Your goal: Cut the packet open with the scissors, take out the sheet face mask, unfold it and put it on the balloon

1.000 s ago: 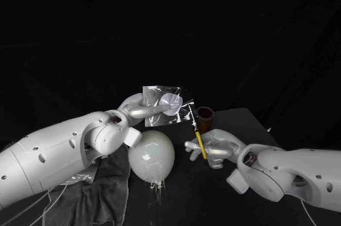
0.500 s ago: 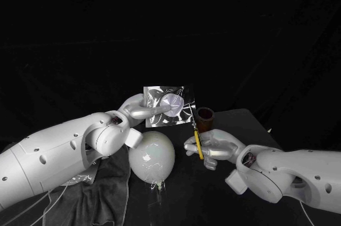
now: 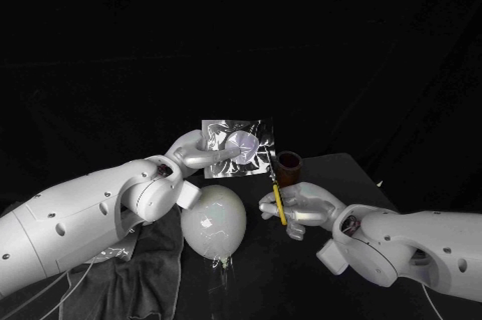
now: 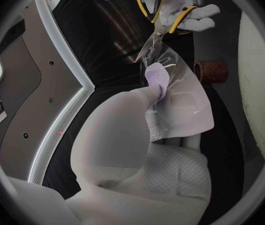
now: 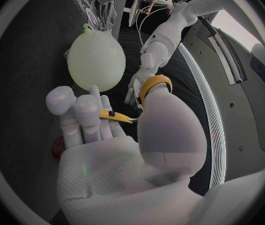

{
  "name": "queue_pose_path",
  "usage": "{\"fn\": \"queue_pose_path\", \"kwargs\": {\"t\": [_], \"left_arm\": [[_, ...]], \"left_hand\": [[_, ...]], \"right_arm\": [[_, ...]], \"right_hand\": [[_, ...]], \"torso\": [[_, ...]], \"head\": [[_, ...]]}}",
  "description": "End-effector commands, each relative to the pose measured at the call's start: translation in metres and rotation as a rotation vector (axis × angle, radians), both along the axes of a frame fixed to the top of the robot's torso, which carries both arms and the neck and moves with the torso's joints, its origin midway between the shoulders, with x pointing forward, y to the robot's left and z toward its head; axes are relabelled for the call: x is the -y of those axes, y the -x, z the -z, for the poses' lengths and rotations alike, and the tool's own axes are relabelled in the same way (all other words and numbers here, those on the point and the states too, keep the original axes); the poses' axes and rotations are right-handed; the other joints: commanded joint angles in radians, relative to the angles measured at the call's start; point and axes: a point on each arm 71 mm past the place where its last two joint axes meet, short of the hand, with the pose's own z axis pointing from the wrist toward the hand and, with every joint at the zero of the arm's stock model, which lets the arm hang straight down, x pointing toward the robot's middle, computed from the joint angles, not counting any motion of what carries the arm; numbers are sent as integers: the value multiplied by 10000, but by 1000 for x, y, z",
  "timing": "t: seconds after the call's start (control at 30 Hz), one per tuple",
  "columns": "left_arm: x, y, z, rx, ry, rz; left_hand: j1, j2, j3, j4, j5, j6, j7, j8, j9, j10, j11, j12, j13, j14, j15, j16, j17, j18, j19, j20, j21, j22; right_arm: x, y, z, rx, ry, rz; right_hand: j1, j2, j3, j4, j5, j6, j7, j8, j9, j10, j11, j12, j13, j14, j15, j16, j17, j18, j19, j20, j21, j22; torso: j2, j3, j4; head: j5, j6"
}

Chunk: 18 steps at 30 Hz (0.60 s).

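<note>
**A:** Head view first. What is different from a second ago?

**B:** The right hand (image 3: 301,205), holding the yellow-handled scissors (image 3: 279,198), has barely moved. The blades now meet the right edge of the packet (image 3: 236,149), as they did before. The left hand (image 3: 196,151) pinches the packet upright in the air above the balloon (image 3: 213,221), and it has barely moved.

**A:** And the rest?

**B:** The balloon lies beside a dark cloth (image 3: 150,278). A brown cup (image 3: 289,166) stands on the tabletop (image 3: 336,170) behind the scissors. None of them has shifted.

**A:** Left wrist view?

**B:** The left hand (image 4: 132,135) grips the packet (image 4: 176,100) by its near side. The scissors (image 4: 160,20) touch its far edge. I cannot tell whether the blades have bitten yet.

**A:** Right wrist view?

**B:** The right hand (image 5: 107,150) is only part closed on the scissors' handles (image 5: 150,85). The balloon (image 5: 95,60) lies beyond it, and the packet (image 5: 95,7) is mostly hidden behind the thumb.

**A:** Meaning?

**B:** I judge the approach done and the cut only starting. The packet looks sealed, so everything after the cut is still to do.
</note>
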Motion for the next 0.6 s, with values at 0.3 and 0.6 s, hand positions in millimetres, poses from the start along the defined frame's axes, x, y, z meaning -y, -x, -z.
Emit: {"fn": "queue_pose_path", "kwargs": {"t": [0.3,0.6], "left_arm": [[3,3,-6,1290,80,-30],[4,6,-6,1346,136,16]], "left_hand": [[-58,59,60,-24,32,69,31,29,1082,70,-27,37,-2,11,-47,-61,18,196,-71,-6,-17,-15],[-62,54,62,-32,31,70,31,31,1085,72,-27,38,-2,13,-48,-61,21,197,-73,-6,-17,-15]], "right_arm": [[-1,-1,-2,86,-366,253],[-2,-3,-2,168,-565,469]], "right_hand": [[104,1258,609,-71,-39,688,129,558,137,932,-327,507,-341,372,-254,589,465,74,597,-92,917,525],[342,1857,400,-112,-45,1289,-163,853,140,1780,-605,718,-420,719,-497,941,810,-65,1038,-316,1647,802]], "torso": [[-5,-5,8],[2,-2,17]], "head": [[-101,27],[-141,93]]}}
